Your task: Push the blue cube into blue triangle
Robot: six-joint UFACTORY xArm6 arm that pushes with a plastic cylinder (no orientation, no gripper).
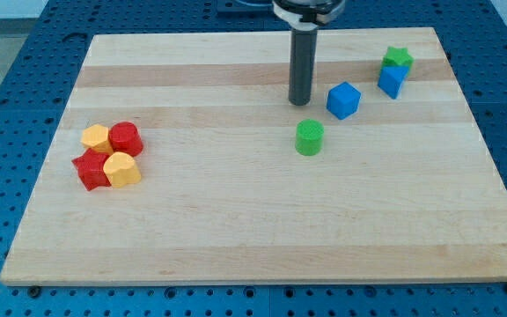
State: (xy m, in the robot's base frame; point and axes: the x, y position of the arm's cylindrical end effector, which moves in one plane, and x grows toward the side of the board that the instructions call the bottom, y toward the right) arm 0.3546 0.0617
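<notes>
The blue cube [343, 99] lies on the wooden board at the view's upper right. The blue triangle [392, 81] lies a short way up and to the right of it, apart from it, with a green block [397, 58] touching its top side. My tip [300, 102] is on the board just left of the blue cube, with a small gap between them. The rod rises straight up from the tip to the view's top.
A green cylinder [309, 137] stands just below my tip. At the view's left sits a tight cluster: a yellow block [96, 137], a red cylinder [126, 138], a red block [89, 169] and a yellow block [122, 169]. The wooden board [236, 229] has blue pegboard around it.
</notes>
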